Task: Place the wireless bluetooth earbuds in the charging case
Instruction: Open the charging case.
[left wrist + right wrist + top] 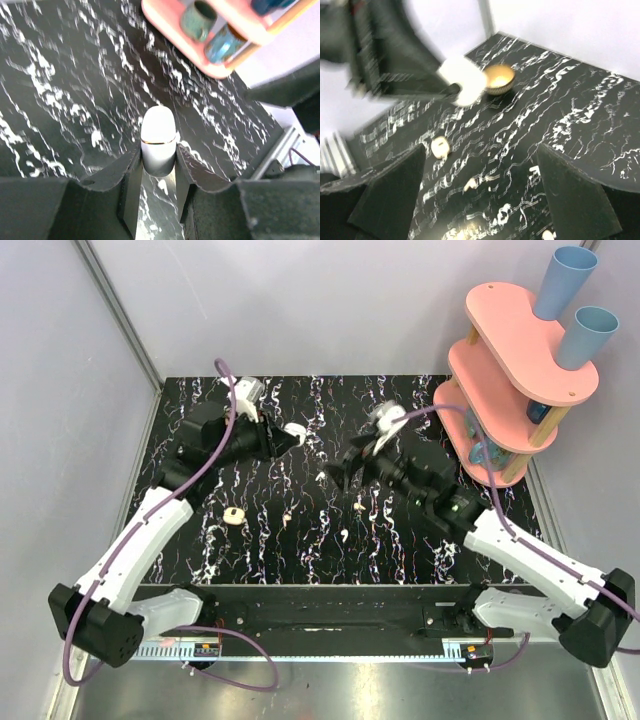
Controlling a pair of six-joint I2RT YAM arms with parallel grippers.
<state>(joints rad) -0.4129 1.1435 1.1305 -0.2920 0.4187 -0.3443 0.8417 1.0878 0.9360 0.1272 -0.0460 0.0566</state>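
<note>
Left gripper [158,156]: closed down on the small white rounded plastic charging case [158,131]. The case sticks out past the fingertips, its thin gold seam line showing, and is held above the black white-veined marble-pattern tabletop [400,560] just left of centre.

A small brass-coloured round bowl [498,79] sits on the tabletop beyond the case, toward the far left corner.

The tiny cream plastic earbuds [345,536] lie loose on the tabletop at centre, apart from one another and on the near side of both grippers. None is in the case or in a gripper.

Right gripper [485,192]: jaws spread wide, holding nothing, just right of centre and near the case without touching it.

Far right: a pink three-tier wooden shelf [500,380] carries two blue plastic cups [565,280] on top.
</note>
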